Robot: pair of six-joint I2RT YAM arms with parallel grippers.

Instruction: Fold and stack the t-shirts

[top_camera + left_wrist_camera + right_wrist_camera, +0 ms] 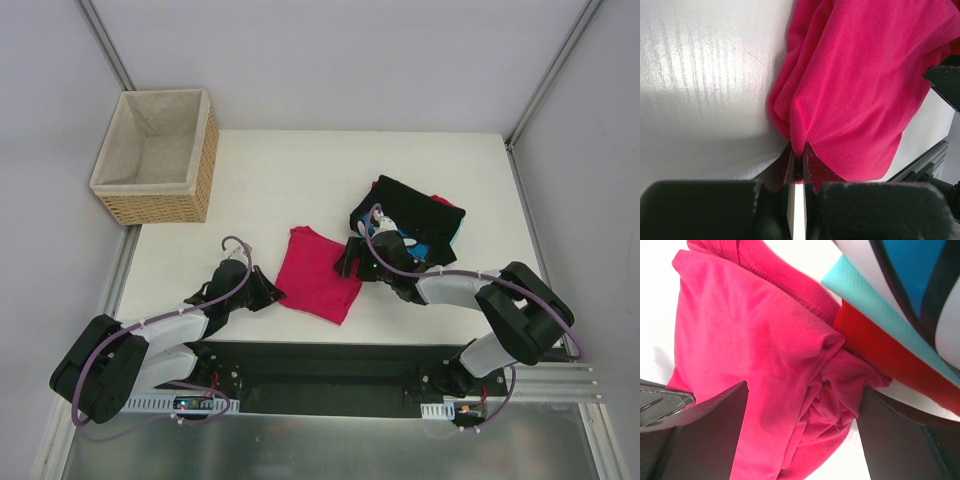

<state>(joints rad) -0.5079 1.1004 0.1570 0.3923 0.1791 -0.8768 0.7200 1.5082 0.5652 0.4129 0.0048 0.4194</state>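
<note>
The magenta-pink t-shirt (318, 275) lies folded into a small rectangle at the table's near middle. My left gripper (275, 294) is at its left edge; in the left wrist view (800, 162) it is shut on a pinch of the pink cloth (860, 85). My right gripper (352, 262) is at the shirt's right edge, open, its jaws on either side of a bunched pink fold (840, 390). Just right lies the pile with the black shirt (410, 205) on top, the blue printed one (920, 265) and the red one (880, 345) under it.
A woven wicker basket (205, 165) with beige lining stands at the table's far left corner. The pile of folded shirts touches the right arm's wrist. Metal frame posts (105, 45) rise at the back corners.
</note>
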